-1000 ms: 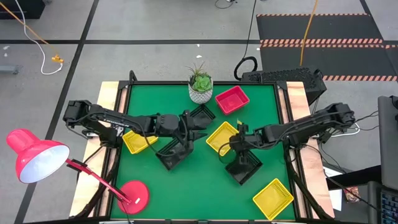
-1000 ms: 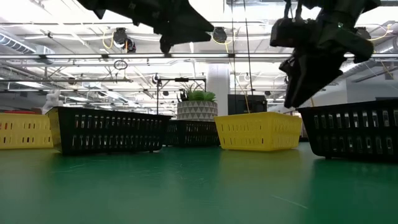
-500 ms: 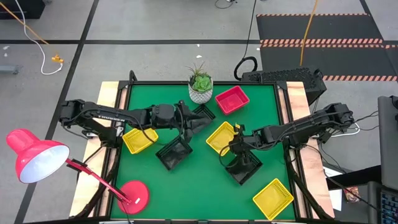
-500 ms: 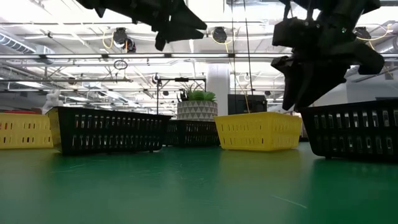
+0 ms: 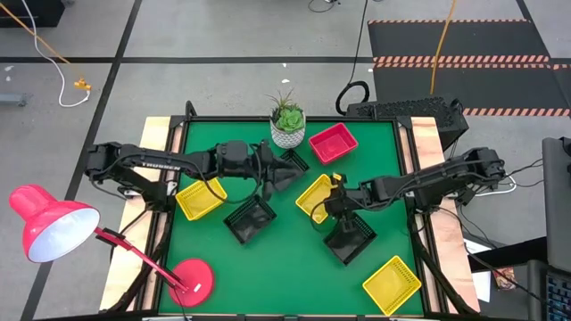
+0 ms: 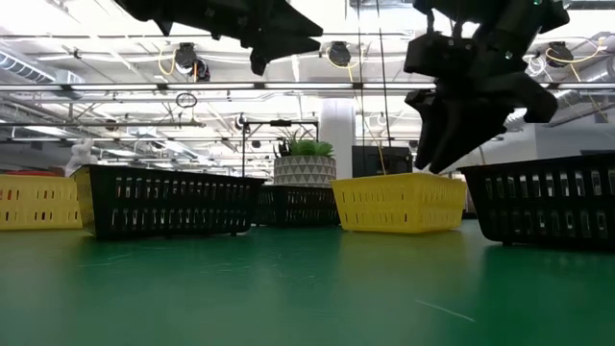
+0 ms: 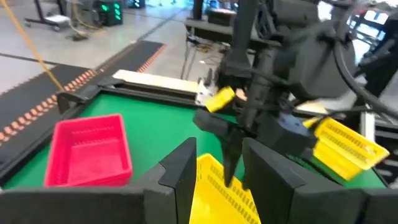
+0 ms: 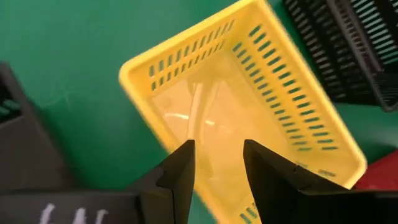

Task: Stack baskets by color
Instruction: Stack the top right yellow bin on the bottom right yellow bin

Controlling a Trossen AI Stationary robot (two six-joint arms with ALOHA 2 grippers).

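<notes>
Green felt covers the surface (image 5: 285,267), set on a grey concrete floor (image 5: 223,36) with cables. Yellow baskets (image 5: 201,198), black baskets (image 5: 251,219) and one red-pink basket (image 5: 333,143) lie scattered across it. Both grippers hang empty, fingers spread: the left gripper (image 5: 287,176) near the white plant pot (image 5: 287,127), the right gripper (image 5: 332,205) above a yellow basket (image 8: 249,112).

arms: two, dark, jointed | left arm (image 5: 169,164): white lettering | end effectors: black fingers
</notes>
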